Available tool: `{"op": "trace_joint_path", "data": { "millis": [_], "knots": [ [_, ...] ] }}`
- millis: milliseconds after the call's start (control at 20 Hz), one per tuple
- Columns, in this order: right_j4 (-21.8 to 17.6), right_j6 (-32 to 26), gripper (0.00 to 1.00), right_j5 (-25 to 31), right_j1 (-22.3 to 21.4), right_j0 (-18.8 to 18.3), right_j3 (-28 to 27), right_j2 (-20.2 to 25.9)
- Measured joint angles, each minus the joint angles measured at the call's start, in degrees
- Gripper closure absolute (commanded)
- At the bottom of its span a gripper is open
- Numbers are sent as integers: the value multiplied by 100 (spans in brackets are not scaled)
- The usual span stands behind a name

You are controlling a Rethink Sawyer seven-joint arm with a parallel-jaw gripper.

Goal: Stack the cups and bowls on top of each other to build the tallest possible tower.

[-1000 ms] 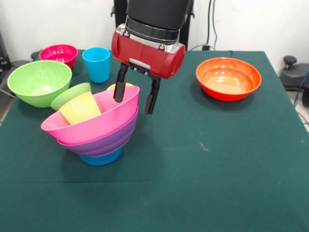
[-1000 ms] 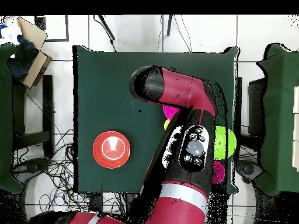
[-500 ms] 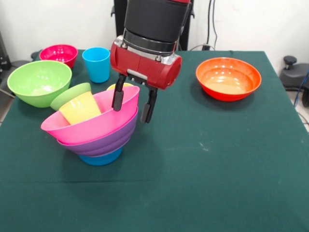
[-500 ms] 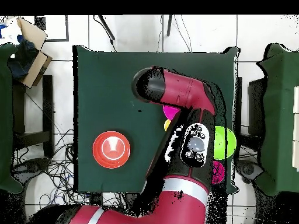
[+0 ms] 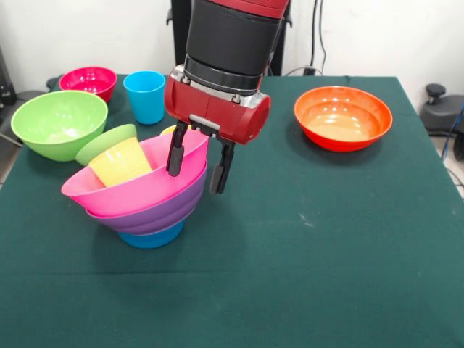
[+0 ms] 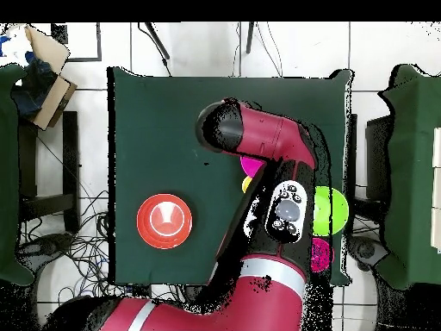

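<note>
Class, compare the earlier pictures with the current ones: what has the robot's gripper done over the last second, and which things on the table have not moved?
The gripper has come down a little and shifted slightly toward the picture's left in the front view, its open fingers now in front of the pink bowl. Nothing was grasped or released. The tilted tower, the blue cup, the lime green bowl, the red bowl and the orange bowl stayed put.

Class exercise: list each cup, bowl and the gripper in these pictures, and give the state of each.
gripper: open, in front of pink bowl
pink bowl: tilted, nested in purple
purple bowl: tilted, on blue bowl
yellow cup: lying inside pink bowl
blue cup: upright
orange bowl: upright, empty
lime bowl: upright
</note>
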Motion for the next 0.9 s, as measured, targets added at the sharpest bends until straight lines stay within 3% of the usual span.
{"op": "trace_joint_path", "data": {
  "millis": [900],
  "knots": [
    [-1, 0, 0, 81, -128, -1, -7, -18]
  ]
}}
